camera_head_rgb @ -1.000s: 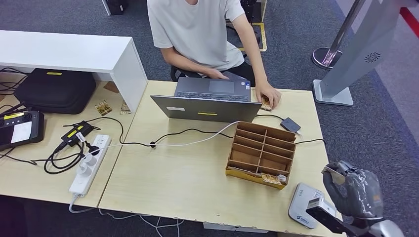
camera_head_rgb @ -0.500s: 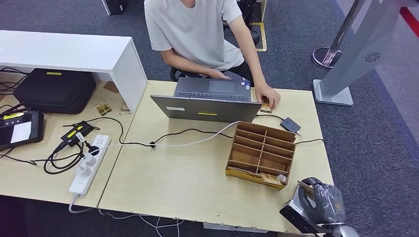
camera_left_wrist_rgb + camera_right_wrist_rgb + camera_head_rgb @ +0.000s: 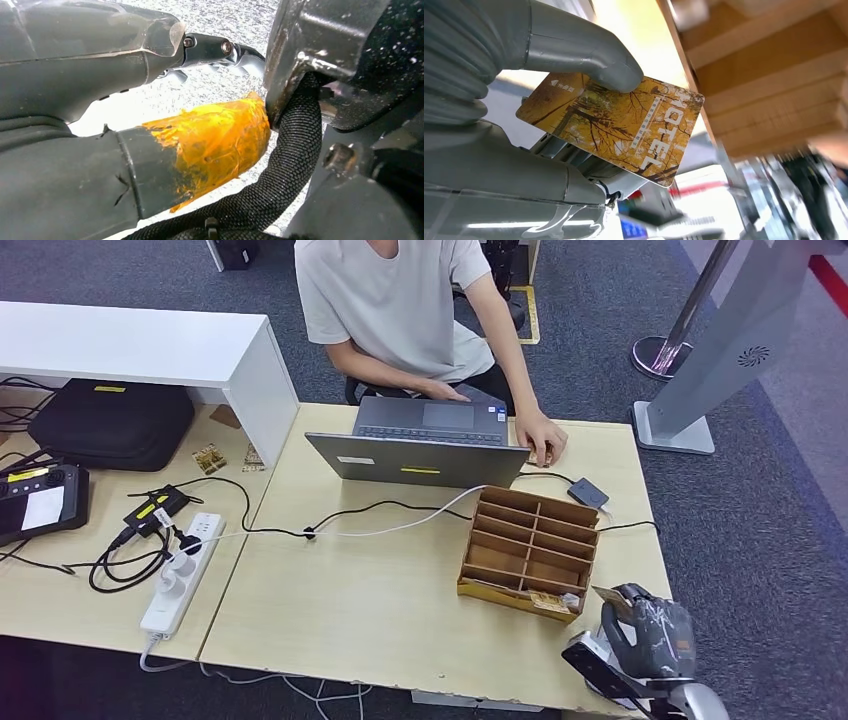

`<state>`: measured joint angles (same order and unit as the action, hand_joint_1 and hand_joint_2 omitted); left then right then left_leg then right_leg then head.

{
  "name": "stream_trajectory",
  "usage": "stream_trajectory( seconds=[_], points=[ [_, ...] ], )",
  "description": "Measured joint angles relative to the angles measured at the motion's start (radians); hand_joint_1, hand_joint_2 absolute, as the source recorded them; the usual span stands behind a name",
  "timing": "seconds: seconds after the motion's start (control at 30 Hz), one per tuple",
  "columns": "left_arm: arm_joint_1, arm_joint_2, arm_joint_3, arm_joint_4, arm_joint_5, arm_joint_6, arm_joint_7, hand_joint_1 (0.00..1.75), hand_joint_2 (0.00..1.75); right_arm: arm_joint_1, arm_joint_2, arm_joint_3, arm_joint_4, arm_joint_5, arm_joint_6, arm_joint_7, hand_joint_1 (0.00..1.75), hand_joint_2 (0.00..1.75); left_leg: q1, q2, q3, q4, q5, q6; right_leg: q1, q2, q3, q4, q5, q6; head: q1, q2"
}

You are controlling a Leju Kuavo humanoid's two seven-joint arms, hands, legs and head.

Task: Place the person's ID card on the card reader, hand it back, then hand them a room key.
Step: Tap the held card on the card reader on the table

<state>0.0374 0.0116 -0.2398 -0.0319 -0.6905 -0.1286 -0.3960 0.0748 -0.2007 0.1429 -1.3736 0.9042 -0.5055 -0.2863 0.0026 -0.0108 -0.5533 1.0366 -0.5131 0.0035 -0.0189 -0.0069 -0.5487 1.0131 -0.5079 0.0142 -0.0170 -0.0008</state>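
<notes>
Right hand (image 3: 648, 638) low at the near right corner of the desk (image 3: 380, 590), just in front of the wooden card rack (image 3: 530, 552), thumb pressing a card (image 3: 610, 597) against the fingers. Held card read clearly from the right wrist camera (image 3: 616, 127): yellow tree print with "HOTEL" across its width, so judged to be the room key rather than the ID, long axis running out past the thumb (image 3: 589, 55) toward the rack's slots. From the head camera, just a small pale corner of it poking up at the hand's rack side, print unreadable. Card reader mostly hidden beneath the hand and wrist, a sliver of pale edge at best. Left hand (image 3: 100, 130) seen from its own wrist camera hanging beside the robot's body, an orange-taped fingertip near a black braided cable; open or closed, cannot tell. Beyond the rack, a laptop (image 3: 420, 445) with the person (image 3: 400, 300) seated behind it, one hand (image 3: 542, 433) resting on the desk at the laptop's right end. Coming handover judged to run from the right hand straight past the rack to that resting hand, the right arm being by far the nearer one.
</notes>
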Motion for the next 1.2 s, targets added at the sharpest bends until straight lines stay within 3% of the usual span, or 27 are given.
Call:
stream_trajectory(
  seconds=[0.27,0.5,0.7,0.9,1.03,1.2],
  points=[
    [-0.001,0.007,0.014,-0.001,-0.023,-0.006,0.007,0.00,0.00,-0.102,-0.065,-0.021,-0.217,0.001,0.054,0.003,1.75,1.75,0.000,0.001,0.000,0.000,0.000,0.000,0.000,0.000,0.000,0.000,0.000,0.000,0.000,0.000],
    [-0.002,0.016,0.017,-0.021,-0.056,-0.026,0.019,0.00,0.00,-0.305,-0.105,0.011,-0.216,0.088,0.116,0.077,1.75,1.75,0.000,0.002,0.000,0.000,0.002,-0.001,0.000,0.002,0.000,0.001,0.002,0.000,0.000,0.000],
    [-0.003,0.031,0.017,-0.054,-0.091,-0.053,0.034,0.00,0.00,-0.580,-0.105,0.104,0.026,0.185,0.151,0.176,1.75,1.75,0.000,0.004,0.000,0.000,0.004,-0.001,0.000,0.003,-0.001,0.001,0.004,-0.001,0.000,0.000],
    [-0.004,0.044,0.015,-0.079,-0.112,-0.062,0.037,0.00,0.00,-0.805,-0.063,0.170,0.334,0.251,0.166,0.272,1.75,1.75,0.000,0.003,0.000,0.000,0.006,-0.002,0.000,0.002,-0.001,0.002,0.005,-0.001,0.000,0.000],
    [-0.005,0.047,0.014,-0.090,-0.116,-0.065,0.045,0.00,0.00,-0.902,-0.028,0.191,0.510,0.269,0.169,0.312,1.75,1.75,0.000,0.001,-0.001,0.000,0.006,-0.002,0.000,0.001,-0.001,0.002,0.005,-0.001,0.000,0.000],
    [-0.007,0.047,0.010,-0.096,-0.124,-0.069,0.055,0.00,0.00,-0.957,0.007,0.201,0.640,0.270,0.164,0.324,1.75,1.75,0.000,0.000,-0.001,0.000,0.006,-0.002,0.000,0.001,-0.002,0.002,0.005,-0.001,0.000,0.000]
  ],
)
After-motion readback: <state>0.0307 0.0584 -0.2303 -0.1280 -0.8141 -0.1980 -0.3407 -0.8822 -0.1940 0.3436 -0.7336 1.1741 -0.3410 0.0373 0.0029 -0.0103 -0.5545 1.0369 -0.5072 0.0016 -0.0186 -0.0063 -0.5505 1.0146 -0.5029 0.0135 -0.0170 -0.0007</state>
